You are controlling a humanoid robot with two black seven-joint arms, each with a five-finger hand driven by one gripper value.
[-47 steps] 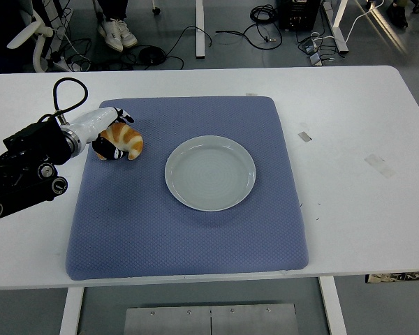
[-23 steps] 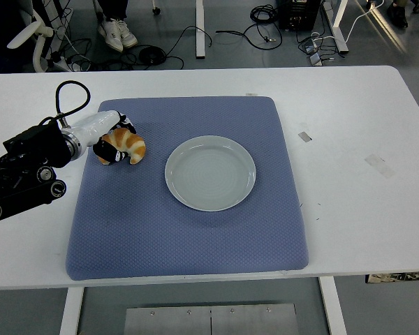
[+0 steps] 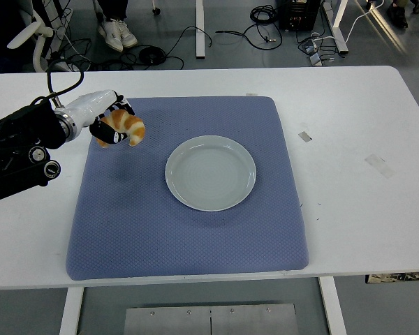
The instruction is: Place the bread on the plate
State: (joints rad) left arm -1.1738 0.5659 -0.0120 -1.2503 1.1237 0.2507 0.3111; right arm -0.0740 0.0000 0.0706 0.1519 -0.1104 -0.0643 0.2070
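Over the blue mat's [image 3: 188,230] ten-o'clock corner, my left hand [image 3: 110,125] has its fingers curled round the bread [image 3: 128,128], pinching it from the side nearest my wrist. It is a small curved roll, golden with paler stripes, and a faint shadow on the mat below suggests it hangs clear of the cloth, though I cannot be sure. My right hand is out of sight.

I judge the bread to be light and soft, with a crust that could dent or flake if I squeeze hard. So a gentle hold across its thick middle seems best, firm enough to stop it rolling out, no firmer. Its curved shape gives my fingers something to hook on, and the surface looks dry, not slippery.

At three o'clock from the bread, well apart from it, the plate [image 3: 210,199] lies near the mat's middle on the white table [image 3: 349,139]. Pale and round with a shallow rim, it holds nothing at all. Its flat centre should take the roll easily, provided I set it down low.
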